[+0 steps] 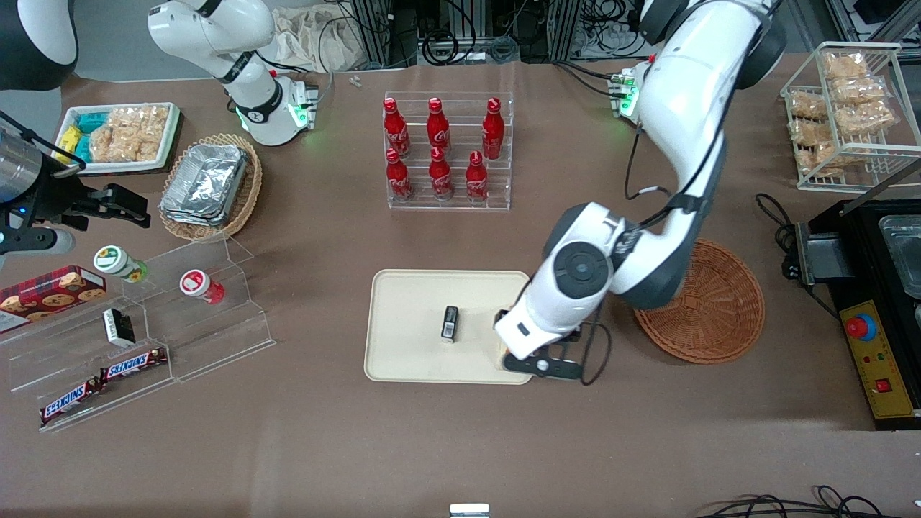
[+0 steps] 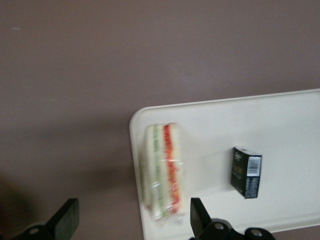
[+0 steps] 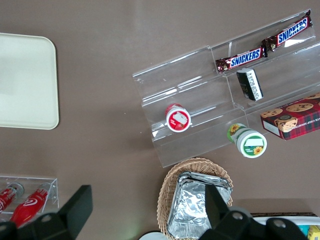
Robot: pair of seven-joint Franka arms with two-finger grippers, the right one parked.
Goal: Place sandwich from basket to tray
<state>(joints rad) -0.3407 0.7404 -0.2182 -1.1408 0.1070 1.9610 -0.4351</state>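
**Gripper open over sandwich at tray's edge**

Gripper (image 1: 519, 354) hangs low-centre in the front frame, over the tray's edge nearest the working arm's end of the table. Wrist cam shows its two black fingers (image 2: 201, 215) spread wide, nothing clamped btwn them, released. Sandwich (image 2: 164, 170) lies flat on the tray (image 2: 280, 125) just inside a rounded corner, red and green filling stripes facing up, wrapped in clear film. It sits btwn the two fingertips but touches neither, as far as the wrist cam shows. In the front view the sandwich is mostly hidden under the arm's wrist.

Going left to right across the front frame:
- Upper left: white tray of snack packets (image 1: 119, 137), w/ a tan wicker basket of foil containers (image 1: 209, 185) beside it.
- Lower left: clear acrylic step stand (image 1: 144, 345) w/ two Snickers bars (image 1: 101, 381), a cookie box (image 1: 50, 291) and two small cups.
- Top centre: acrylic rack of six red cola bottles (image 1: 446, 151).
- Centre: cream tray (image 1: 410, 302) w/ a small black box (image 1: 450, 322) standing near its middle, well apart from the sandwich.
- Right of centre: reddish-brown basket (image 1: 719, 309), partly covered by the arm; nothing shows on its visible part.
- Upper right: wire rack of bagged snacks (image 1: 849, 108).
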